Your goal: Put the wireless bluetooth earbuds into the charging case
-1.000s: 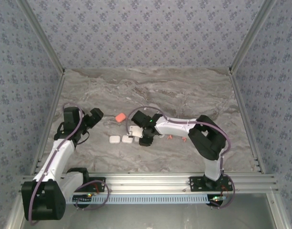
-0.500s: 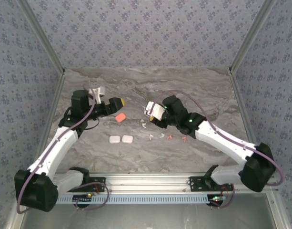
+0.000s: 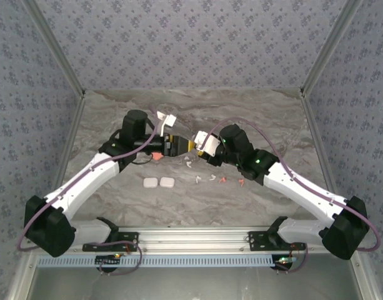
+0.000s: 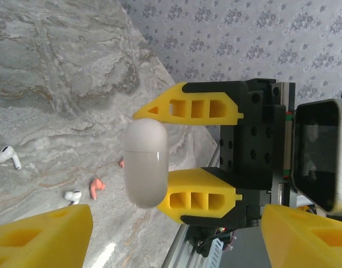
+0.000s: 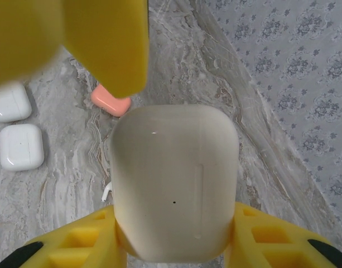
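Grey-veined marble table (image 3: 260, 119), walled on 3 sides by floral-patterned panels (image 3: 191, 44). Just toward 12 o'clock of the table's centre, the right gripper (image 4: 157, 153) is closed on the charging case (image 5: 173, 181) and holds it clear of the surface, its 2 yellow fingers pressing on the case's narrow sides. The case is cream-white and glossy, a rounded-corner block with the lid shut, with a thin straight line and 1 small dot on its broad face. Edge-on in the left wrist view it reads as a slim pill shape.

From 9 o'clock the left gripper (image 3: 182, 145) faces the case, jaws spread wide with nothing between them. In the right wrist view 1 of its fingers (image 5: 104, 44) sits at 11 o'clock of the case; whether they touch cannot be told.

At 5 to 6 o'clock of the held case the wireless bluetooth earbuds (image 3: 211, 179) lie loose on the table in a scattered row, tiny stemmed pieces, some white and some orange-red. 2 shut white cases (image 3: 150, 183) rest side by side at 7 o'clock. An orange case (image 5: 110, 103) lies at 8 o'clock, partly hidden by the left arm.
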`<action>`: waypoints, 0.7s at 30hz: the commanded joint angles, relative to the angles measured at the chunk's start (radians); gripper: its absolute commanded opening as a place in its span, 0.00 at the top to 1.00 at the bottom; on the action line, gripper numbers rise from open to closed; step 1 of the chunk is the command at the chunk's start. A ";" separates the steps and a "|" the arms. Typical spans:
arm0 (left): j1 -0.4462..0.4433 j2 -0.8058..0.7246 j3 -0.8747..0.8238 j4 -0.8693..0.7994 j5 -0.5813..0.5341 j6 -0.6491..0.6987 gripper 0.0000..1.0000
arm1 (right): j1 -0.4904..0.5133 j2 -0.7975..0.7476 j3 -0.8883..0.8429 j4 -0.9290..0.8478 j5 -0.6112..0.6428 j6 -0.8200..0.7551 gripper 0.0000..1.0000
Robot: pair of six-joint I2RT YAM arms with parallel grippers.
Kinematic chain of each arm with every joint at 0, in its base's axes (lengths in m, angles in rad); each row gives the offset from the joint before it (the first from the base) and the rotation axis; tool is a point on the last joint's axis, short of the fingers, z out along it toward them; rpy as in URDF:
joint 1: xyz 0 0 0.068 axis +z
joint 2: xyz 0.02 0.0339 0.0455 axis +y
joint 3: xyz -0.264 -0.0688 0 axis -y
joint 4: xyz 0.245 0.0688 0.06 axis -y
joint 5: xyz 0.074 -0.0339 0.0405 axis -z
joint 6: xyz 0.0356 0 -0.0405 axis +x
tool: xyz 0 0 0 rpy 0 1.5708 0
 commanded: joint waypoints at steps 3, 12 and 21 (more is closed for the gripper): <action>-0.020 0.035 0.048 -0.001 0.051 0.037 0.28 | 0.014 -0.028 0.039 -0.018 -0.004 -0.007 0.58; -0.042 0.086 0.072 0.030 0.082 0.032 0.50 | 0.021 -0.027 0.050 -0.026 -0.008 0.006 0.58; -0.053 0.104 0.084 0.038 0.083 0.043 0.75 | 0.016 -0.025 0.060 -0.043 -0.006 0.034 0.56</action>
